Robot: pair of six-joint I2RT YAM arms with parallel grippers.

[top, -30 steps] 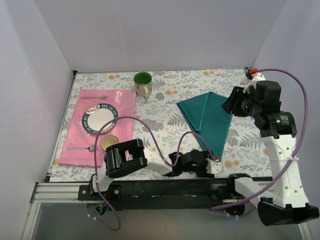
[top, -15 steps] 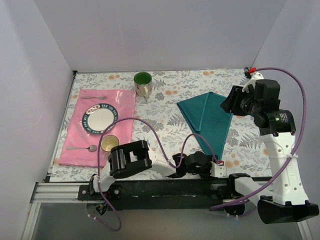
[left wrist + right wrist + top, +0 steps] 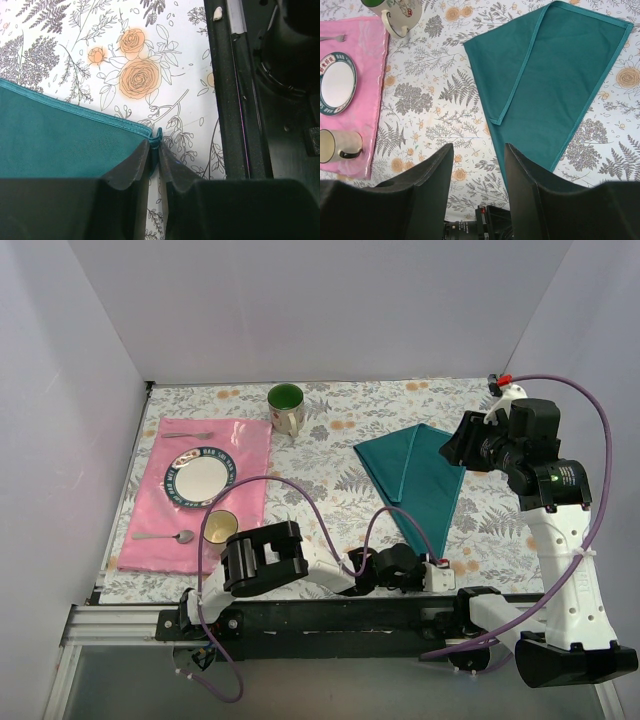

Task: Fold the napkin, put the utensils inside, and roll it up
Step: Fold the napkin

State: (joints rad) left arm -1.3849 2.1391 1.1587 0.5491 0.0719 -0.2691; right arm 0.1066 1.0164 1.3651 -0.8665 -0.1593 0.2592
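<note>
The teal napkin (image 3: 420, 480) lies folded into a long triangle on the right half of the table, its point toward the near edge. My left gripper (image 3: 155, 150) sits low at that near corner, shut on the hemmed tip of the napkin (image 3: 60, 145). In the top view the left gripper (image 3: 434, 568) is at the table's front edge. My right gripper (image 3: 460, 445) hovers open above the napkin's far right side, the napkin (image 3: 555, 85) below it and nothing between its fingers (image 3: 432, 170). The utensils, a fork (image 3: 190, 435) and a spoon (image 3: 165, 537), lie on the placemat at the left.
A pink placemat (image 3: 250, 440) at the left carries a plate (image 3: 200, 478) and a cream cup (image 3: 219, 527). A green mug (image 3: 286, 408) stands at the back centre. The black base rail (image 3: 350, 615) runs along the near edge, and white walls close in three sides.
My left gripper has shut on the napkin's near corner and its arm has shifted slightly right. The right arm has barely moved.
</note>
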